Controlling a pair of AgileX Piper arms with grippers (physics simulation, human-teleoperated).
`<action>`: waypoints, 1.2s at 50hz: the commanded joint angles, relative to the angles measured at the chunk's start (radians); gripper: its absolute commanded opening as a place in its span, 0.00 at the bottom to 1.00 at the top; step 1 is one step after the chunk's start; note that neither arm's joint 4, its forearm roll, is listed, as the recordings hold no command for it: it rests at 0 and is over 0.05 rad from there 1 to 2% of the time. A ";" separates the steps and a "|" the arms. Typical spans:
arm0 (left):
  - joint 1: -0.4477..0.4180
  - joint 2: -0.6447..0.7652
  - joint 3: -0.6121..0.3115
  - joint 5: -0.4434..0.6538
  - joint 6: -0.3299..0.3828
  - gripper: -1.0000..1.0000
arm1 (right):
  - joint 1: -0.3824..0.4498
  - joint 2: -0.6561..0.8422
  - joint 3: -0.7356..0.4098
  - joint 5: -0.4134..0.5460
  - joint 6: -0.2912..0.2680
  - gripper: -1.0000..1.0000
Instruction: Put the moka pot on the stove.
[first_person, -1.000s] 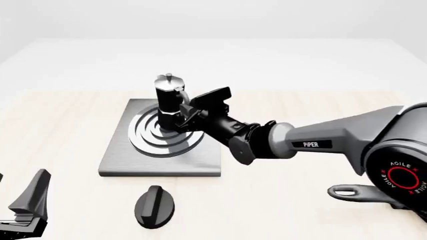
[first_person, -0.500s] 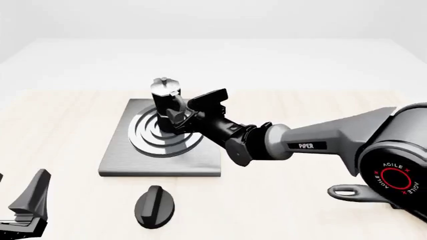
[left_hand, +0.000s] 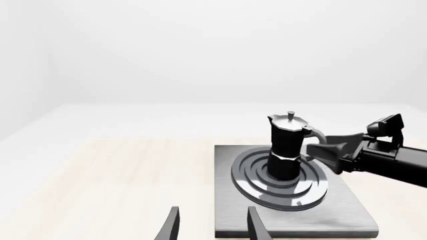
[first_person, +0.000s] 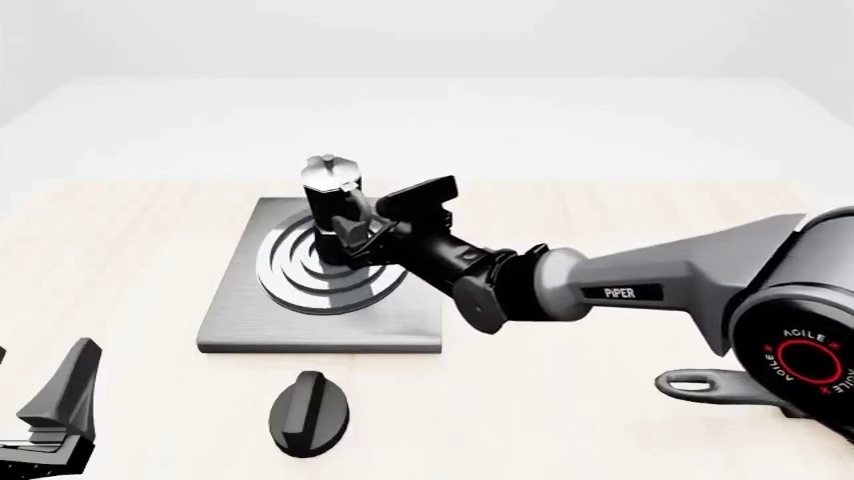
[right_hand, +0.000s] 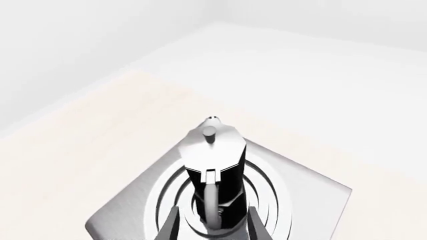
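Note:
The moka pot (first_person: 328, 200), black with a silvery lid and knob, stands upright on the centre rings of the grey stove (first_person: 240, 318). It also shows in the left wrist view (left_hand: 285, 150) and the right wrist view (right_hand: 215, 165). My right gripper (first_person: 355, 230) is at the pot's handle side. In the right wrist view its fingers (right_hand: 171, 226) stand wide apart on either side of the curved handle (right_hand: 211, 200) without pinching it. My left gripper (first_person: 54, 412) is open and empty at the near left, well short of the stove (left_hand: 347, 205).
A black oval knob (first_person: 311, 412) lies on the table just in front of the stove's near edge. The right arm (first_person: 627, 285) stretches across the right half of the table above the white surface.
The pot has shifted slightly left and settled on the rings. The right arm has barely moved, its fingers now apart around the handle. The left gripper has not moved.

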 joint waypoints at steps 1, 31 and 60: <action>0.000 0.000 0.000 0.000 0.000 1.00 | 0.003 -0.044 0.038 -0.005 0.002 1.00; 0.000 0.000 0.000 0.000 0.000 1.00 | -0.001 -0.175 0.130 -0.009 -0.012 1.00; 0.000 0.000 0.000 0.000 0.000 1.00 | -0.022 -0.330 0.259 -0.047 -0.010 1.00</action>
